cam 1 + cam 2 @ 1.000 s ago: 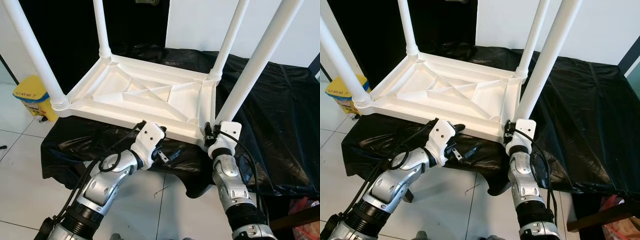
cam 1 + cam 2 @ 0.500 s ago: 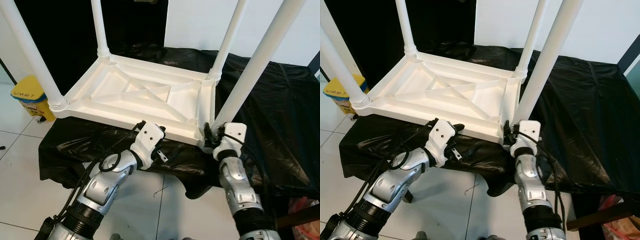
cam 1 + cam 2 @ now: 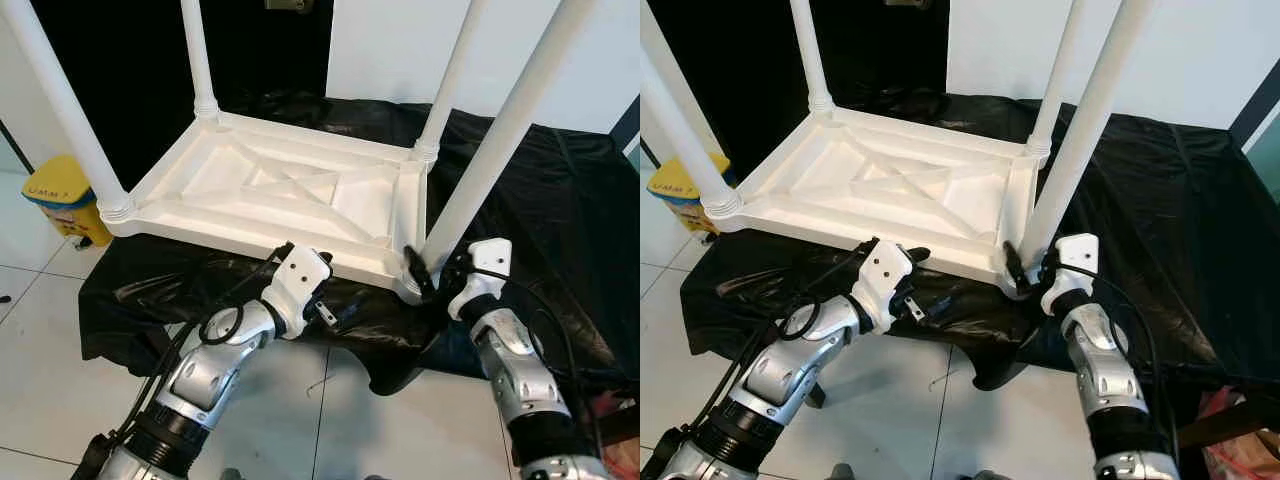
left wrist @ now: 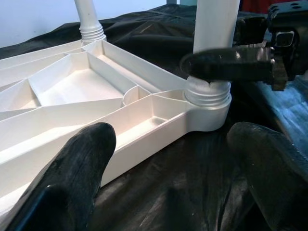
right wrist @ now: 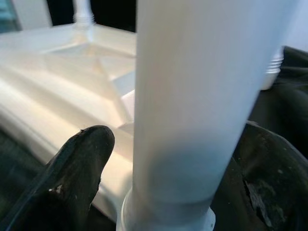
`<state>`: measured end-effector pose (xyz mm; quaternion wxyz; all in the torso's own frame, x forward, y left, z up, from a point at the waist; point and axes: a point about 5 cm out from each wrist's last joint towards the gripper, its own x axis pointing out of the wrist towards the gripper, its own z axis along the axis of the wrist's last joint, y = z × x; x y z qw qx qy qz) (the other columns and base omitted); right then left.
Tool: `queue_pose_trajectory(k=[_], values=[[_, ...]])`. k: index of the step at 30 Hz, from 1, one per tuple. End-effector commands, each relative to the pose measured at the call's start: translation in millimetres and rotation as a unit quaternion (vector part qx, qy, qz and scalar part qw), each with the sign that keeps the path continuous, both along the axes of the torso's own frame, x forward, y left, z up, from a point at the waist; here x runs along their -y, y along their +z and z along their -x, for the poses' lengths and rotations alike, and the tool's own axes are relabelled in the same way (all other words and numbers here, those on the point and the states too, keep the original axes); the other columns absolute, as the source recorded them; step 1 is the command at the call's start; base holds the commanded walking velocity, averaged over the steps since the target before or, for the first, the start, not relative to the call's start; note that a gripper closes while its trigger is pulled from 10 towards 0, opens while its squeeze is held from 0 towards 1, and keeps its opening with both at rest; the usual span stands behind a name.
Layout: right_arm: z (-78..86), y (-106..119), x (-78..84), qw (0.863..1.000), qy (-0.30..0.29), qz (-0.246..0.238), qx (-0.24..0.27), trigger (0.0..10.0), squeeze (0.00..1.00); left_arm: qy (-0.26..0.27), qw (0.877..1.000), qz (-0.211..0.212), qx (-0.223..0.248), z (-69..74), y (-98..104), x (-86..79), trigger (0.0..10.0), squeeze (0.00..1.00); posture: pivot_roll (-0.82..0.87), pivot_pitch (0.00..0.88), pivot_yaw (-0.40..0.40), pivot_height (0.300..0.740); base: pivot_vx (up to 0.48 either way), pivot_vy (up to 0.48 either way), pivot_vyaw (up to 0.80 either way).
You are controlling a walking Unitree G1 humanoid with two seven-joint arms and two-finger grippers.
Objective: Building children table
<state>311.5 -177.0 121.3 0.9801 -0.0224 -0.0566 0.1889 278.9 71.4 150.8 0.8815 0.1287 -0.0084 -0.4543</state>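
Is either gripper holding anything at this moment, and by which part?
The right gripper has its fingers around the near right table leg, just above its base collar; whether they clamp it cannot be told. The left gripper is open, holding nothing.
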Motion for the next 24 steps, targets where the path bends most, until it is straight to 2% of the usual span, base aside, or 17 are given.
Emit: queue_pose_trajectory(k=[1,3,7,8,9,10,11,12,21,22,24], values=[[-3.1,-4,0.1,0.999,0.033,0.022,-0.013,10.0,0.0,-0.025,1.0,-0.01,0.001,-0.2,0,2.3,10.0,0.0,0.03,0.017,-0.082,0.74,0.0,0.0,0.0],[-9.8,-7,-2.6,0.997,0.065,0.037,-0.028,10.0,0.0,-0.026,1.0,-0.011,0.002,-0.5,1,2.0,10.0,0.0,0.03,0.021,-0.078,0.74,0.0,0.0,0.0],[-12.9,-8,-3.8,0.996,0.076,0.038,-0.035,10.0,0.0,-0.027,1.0,-0.011,0.003,-0.5,1,1.9,10.0,0.0,0.03,0.022,-0.078,0.74,0.0,0.0,0.0],[-14.4,-9,-5.1,0.995,0.083,0.043,-0.038,8.5,0.0,-0.027,1.0,-0.011,0.003,-0.2,1,2.1,10.0,0.0,0.03,0.026,-0.078,0.74,0.0,0.0,0.0],[-14.4,-9,-5.1,0.995,0.083,0.043,-0.038,8.5,0.0,-0.027,1.0,-0.011,0.003,-0.2,1,2.1,10.0,0.0,0.03,0.026,-0.078,0.74,0.0,0.0,0.0],[-16.2,-10,-5.6,0.994,0.09,0.05,-0.04,1.7,0.0,-0.026,1.0,-0.011,0.004,0.0,1,1.9,10.0,0.0,0.04,0.031,-0.079,0.74,0.0,0.0,0.0],[-16.2,-10,-5.6,0.994,0.09,0.05,-0.04,1.7,0.0,-0.026,1.0,-0.011,0.004,0.0,1,1.9,10.0,0.0,0.04,0.031,-0.079,0.74,0.0,0.0,0.0],[-17.7,-11,-5.1,0.993,0.094,0.056,-0.043,0.0,0.0,-0.024,1.0,-0.011,0.004,0.2,1,1.4,10.0,0.0,0.04,0.037,-0.081,0.74,0.0,0.0,0.0],[-20.3,-17,0.8,0.993,0.088,0.059,-0.054,0.0,0.0,-0.019,1.0,-0.011,0.005,0.5,2,-0.6,10.0,0.0,0.05,0.047,-0.084,0.74,0.0,0.0,0.0],[-20.4,-19,1.9,0.994,0.08,0.054,-0.056,10.0,0.0,-0.018,1.0,-0.011,0.005,0.6,2,-0.9,10.0,0.0,0.05,0.048,-0.085,0.74,0.0,0.0,0.0],[-20.2,-21,3.1,0.995,0.066,0.053,-0.059,10.0,0.0,-0.018,1.0,-0.011,0.004,0.9,2,-1.2,10.0,0.0,0.05,0.051,-0.085,0.74,0.0,0.0,0.0]])
